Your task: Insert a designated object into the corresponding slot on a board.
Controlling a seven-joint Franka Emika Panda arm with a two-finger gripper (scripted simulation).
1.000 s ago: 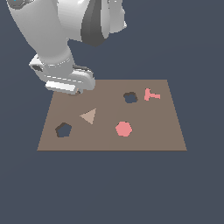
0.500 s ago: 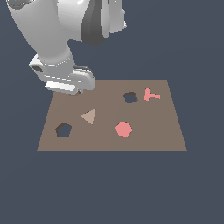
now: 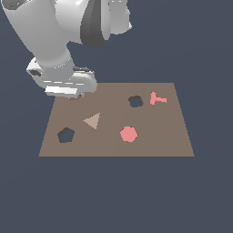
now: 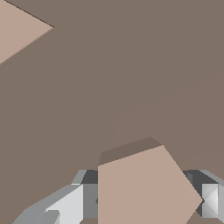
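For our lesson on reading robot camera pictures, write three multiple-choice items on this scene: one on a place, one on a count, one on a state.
1. Where on the board is the dark pentagon slot?
A. near the exterior view's left edge
B. beside the pink T piece
C. at the middle

2. How many pink pieces lie on the board?
A. one
B. two
C. four

3. What is the state of the pentagon slot?
A. filled by the pentagon block
B. covered by the triangle
C. empty

Answers:
1 A: the slot sits by the left edge, below the tan triangle.
2 B: only the pink hexagon and the pink T piece are pink.
3 C: the slot shows dark, and the pentagon block appears between the fingers of the end effector in the wrist view.
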